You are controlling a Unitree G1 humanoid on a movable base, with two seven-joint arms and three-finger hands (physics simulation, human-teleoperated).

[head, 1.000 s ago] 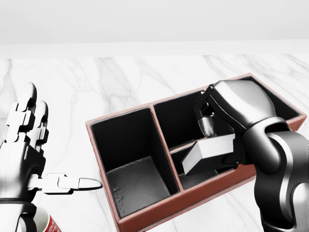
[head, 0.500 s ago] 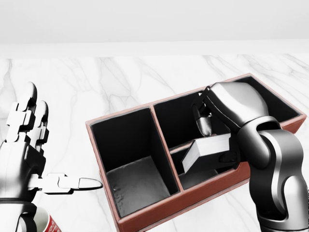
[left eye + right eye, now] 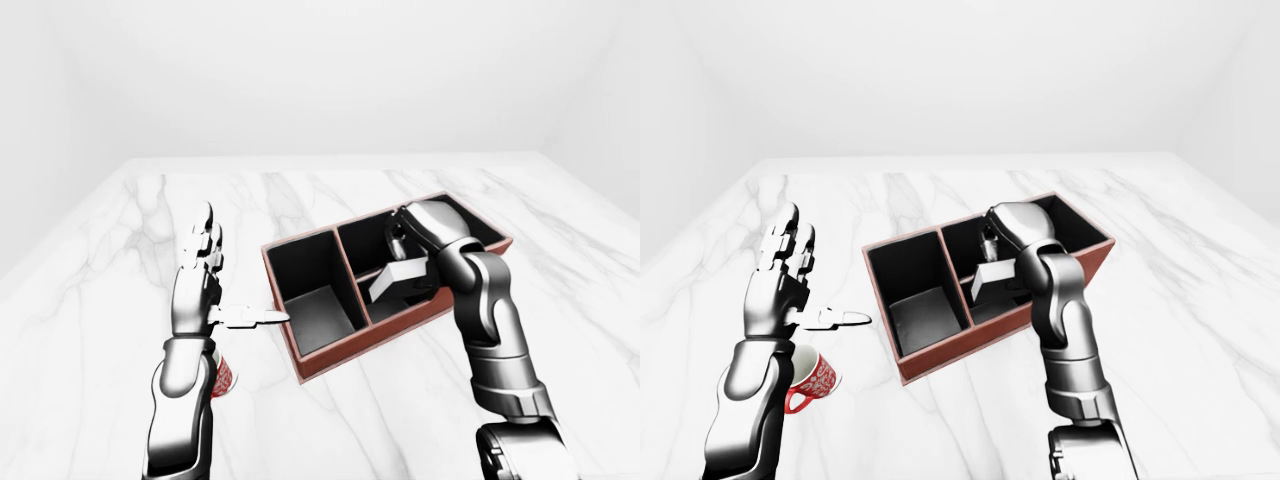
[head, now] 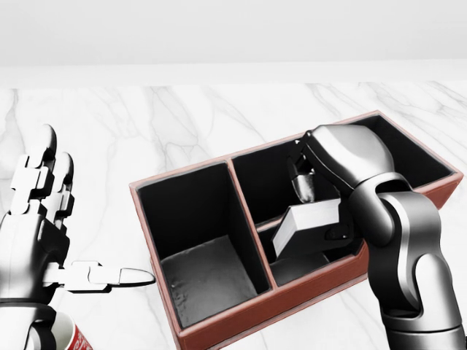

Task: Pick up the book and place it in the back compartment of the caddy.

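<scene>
Right hand (image 4: 321, 208) is inside the caddy (image 4: 219, 332), fingers closed on the grey book (image 4: 306, 222), which sits tilted under the palm over the divider between the two middle compartments. Against the earlier frame, hand and book sit slightly further left. Left hand (image 4: 40, 233) is spread open, holding nothing, above a red mug (image 3: 812, 380).

no readable text anywhere; mug (image 3: 812, 382) shows red pattern only, no legible lettering.

Head view close, looking down on caddy (image 4: 219, 321); eye views wider, same scene.
</scene>
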